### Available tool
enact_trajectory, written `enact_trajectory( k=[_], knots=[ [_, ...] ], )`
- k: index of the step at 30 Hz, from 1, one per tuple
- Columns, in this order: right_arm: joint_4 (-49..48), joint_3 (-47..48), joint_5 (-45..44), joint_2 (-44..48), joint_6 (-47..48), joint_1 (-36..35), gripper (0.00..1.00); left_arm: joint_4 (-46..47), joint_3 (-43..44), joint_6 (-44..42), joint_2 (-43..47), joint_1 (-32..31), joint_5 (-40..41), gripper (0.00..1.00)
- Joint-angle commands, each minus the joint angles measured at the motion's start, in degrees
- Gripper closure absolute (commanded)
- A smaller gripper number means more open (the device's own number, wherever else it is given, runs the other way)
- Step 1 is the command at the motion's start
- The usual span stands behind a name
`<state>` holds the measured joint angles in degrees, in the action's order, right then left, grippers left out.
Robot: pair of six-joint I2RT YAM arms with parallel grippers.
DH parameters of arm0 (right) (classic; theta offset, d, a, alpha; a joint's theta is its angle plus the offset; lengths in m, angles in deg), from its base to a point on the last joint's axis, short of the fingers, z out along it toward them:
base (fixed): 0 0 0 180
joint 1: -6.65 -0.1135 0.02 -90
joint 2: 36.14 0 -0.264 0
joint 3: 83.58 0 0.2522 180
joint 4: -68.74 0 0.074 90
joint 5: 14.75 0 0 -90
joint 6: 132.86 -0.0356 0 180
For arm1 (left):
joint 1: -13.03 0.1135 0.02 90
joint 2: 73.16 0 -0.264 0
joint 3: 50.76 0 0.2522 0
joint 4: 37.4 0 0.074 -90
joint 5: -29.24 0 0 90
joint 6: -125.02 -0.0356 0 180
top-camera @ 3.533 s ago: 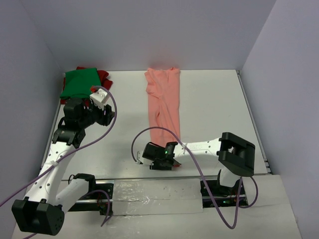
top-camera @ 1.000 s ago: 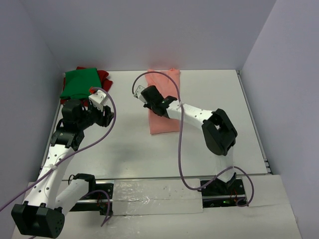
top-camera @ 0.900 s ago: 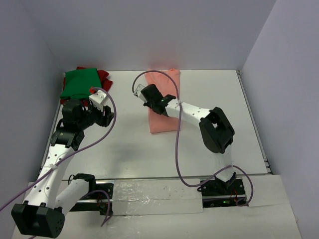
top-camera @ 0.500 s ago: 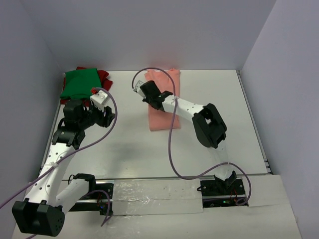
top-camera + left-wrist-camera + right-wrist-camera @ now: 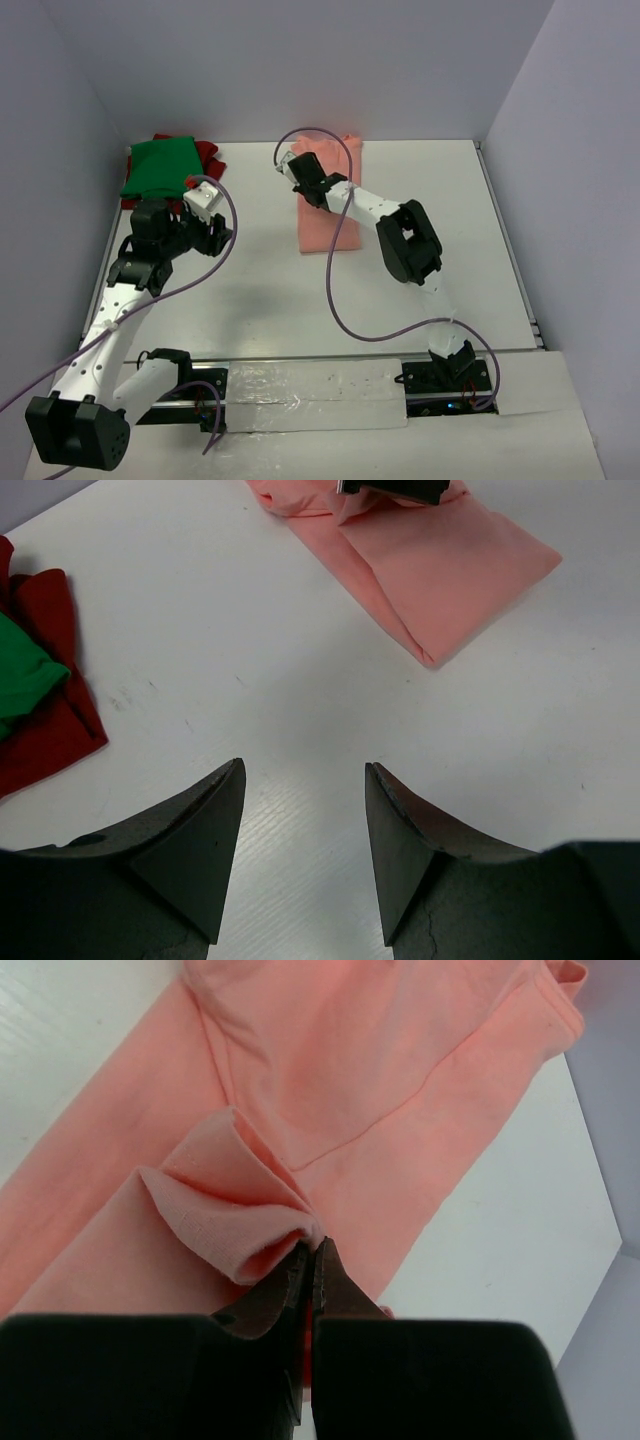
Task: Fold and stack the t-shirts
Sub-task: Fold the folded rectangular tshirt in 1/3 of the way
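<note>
Cloth this limp and light, the salmon-pink t-shirt [image 5: 325, 235] lying far-centre on the table [image 5: 430, 250], probably sags wherever pinched, so the right gripper [image 5: 311, 1245] clamps a bunched edge fold, while the left gripper [image 5: 304, 766] hangs open nearby.

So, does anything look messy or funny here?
A little. The right end effector is shut on a bunched-up edge of the pink t-shirt, so that fold is puffy, not flat. In the far left corner, the dark red t-shirt sticks out unevenly under the green t-shirt.
</note>
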<state>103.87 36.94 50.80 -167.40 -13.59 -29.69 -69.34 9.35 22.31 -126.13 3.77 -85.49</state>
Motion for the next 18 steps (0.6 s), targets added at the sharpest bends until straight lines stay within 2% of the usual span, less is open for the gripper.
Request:
enact_trajectory(
  k=[1,3,4,5,7,10,16,18],
  knots=[
    [-2.29,3.28,-2.09,-1.36,-0.1,1.09,1.0,1.3,0.32,-0.56,-0.55,0.47,-1.72,0.4],
    [-3.35,4.15,-3.85,-3.28,-0.1,1.53,0.74,1.39,0.32,-0.56,-0.82,0.47,-1.9,0.4],
    [-3.26,4.68,-4.38,-3.82,-0.27,1.53,0.46,1.3,0.32,-0.56,-0.91,0.47,-1.9,0.4],
    [-3.69,4.95,-4.9,-4.09,-0.53,1.79,0.4,1.39,0.24,-0.56,-0.91,0.47,-1.99,0.4],
    [-4.66,4.25,-4.82,-3.74,-0.89,1.8,0.33,1.12,0.32,-0.56,-0.82,0.47,-2.07,0.4],
    [-6.86,1.96,-4.03,-1.37,-1.76,1.8,0.3,1.04,0.06,-0.56,-0.73,0.47,-2.07,0.39],
    [-8.0,-0.32,-4.64,3.81,-1.86,0.57,0.3,0.86,-0.2,-0.56,-0.29,0.47,-2.34,0.39],
    [-10.46,-3.21,-7.87,5.65,-0.98,-0.22,0.3,0.68,-0.38,-0.56,0.06,0.47,-2.34,0.39]
  ],
)
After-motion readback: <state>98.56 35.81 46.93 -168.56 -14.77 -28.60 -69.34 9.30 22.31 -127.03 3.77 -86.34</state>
